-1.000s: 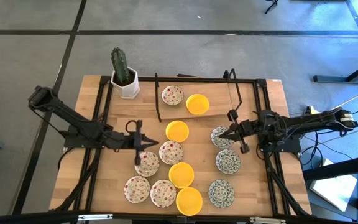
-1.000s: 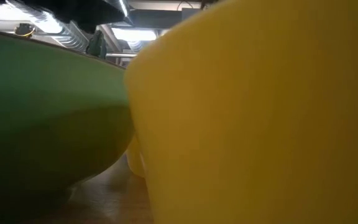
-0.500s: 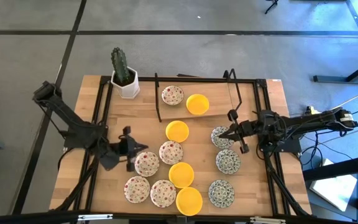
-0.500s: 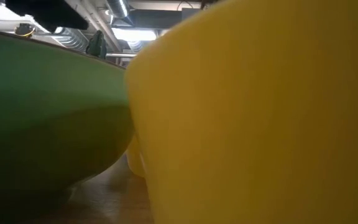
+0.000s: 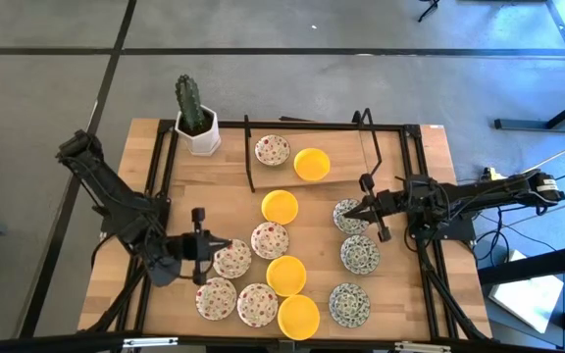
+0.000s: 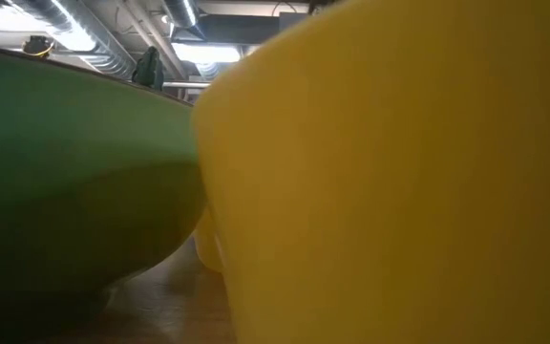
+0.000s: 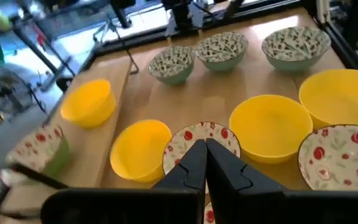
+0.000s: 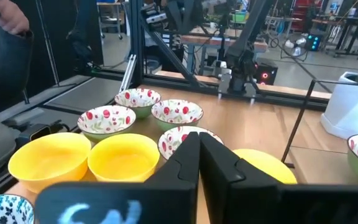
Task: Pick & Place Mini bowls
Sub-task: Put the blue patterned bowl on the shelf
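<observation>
Mini bowls stand on the wooden table: yellow ones (image 5: 280,206) (image 5: 286,275) (image 5: 298,317), red-flowered ones (image 5: 270,239) (image 5: 231,258) (image 5: 216,298) and green-patterned ones (image 5: 349,216) (image 5: 359,255) (image 5: 348,304). A red-flowered bowl (image 5: 272,150) and a yellow bowl (image 5: 311,164) sit on a board at the far side. My left gripper (image 5: 216,245) (image 7: 204,149) is shut and hovers beside a red-flowered bowl at the left, holding nothing. My right gripper (image 5: 354,212) (image 8: 199,140) is shut and hangs level by the far green-patterned bowl. The low view is filled by a yellow bowl (image 6: 399,191) and a green-sided bowl (image 6: 65,172).
A cactus in a white pot (image 5: 196,123) stands at the far left corner. Black frame rails (image 5: 405,127) run along the table's sides and far edge. A person (image 8: 2,25) stands beyond the table in the right wrist view. Bare wood lies at the near right.
My left gripper has drawn back from above the red-flowered bowls toward the table's left and near edges, rising and turning as it went, and has stayed shut. No bowl has moved.
</observation>
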Controlling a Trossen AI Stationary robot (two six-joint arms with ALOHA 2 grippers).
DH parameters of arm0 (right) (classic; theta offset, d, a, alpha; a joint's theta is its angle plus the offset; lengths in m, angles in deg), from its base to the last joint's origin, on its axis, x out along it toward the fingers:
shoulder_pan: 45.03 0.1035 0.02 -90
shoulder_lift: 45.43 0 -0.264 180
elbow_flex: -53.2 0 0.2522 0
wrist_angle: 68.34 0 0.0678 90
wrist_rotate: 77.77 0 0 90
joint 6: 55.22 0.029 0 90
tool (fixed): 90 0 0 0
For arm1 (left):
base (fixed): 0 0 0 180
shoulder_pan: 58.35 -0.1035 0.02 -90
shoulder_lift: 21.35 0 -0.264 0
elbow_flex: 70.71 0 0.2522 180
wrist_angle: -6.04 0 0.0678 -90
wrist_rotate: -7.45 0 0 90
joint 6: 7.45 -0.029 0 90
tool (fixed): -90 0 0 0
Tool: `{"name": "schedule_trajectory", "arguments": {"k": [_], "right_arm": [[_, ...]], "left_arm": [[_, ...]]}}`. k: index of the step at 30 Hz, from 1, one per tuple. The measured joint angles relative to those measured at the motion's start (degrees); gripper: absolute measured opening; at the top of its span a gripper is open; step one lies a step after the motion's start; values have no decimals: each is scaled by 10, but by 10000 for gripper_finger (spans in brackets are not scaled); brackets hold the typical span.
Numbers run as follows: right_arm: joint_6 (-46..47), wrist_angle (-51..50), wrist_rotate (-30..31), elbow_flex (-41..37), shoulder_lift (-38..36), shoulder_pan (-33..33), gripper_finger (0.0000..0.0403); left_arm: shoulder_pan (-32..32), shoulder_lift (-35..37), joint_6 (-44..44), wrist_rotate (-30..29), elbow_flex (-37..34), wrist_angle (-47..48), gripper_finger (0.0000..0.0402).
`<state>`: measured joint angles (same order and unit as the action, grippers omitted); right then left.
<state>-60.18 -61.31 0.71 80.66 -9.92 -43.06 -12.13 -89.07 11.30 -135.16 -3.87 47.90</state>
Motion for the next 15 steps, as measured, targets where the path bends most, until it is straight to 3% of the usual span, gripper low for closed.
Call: {"name": "schedule_trajectory", "arguments": {"k": [4, 6, 11, 15], "right_arm": [[-2, 0, 16, 0, 0, 0, 4], [-1, 0, 20, 0, 0, 0, 5], [-13, -1, 20, 0, 0, 0, 22], [-14, -5, 20, 0, 0, 0, 24]], "left_arm": [[2, -3, -149, -81, -10, -110, 3], [-4, 0, -257, -84, -27, -196, 3], [-68, 41, -404, 100, -69, -300, 3], [-133, 96, -427, 170, -105, -314, 3]]}}
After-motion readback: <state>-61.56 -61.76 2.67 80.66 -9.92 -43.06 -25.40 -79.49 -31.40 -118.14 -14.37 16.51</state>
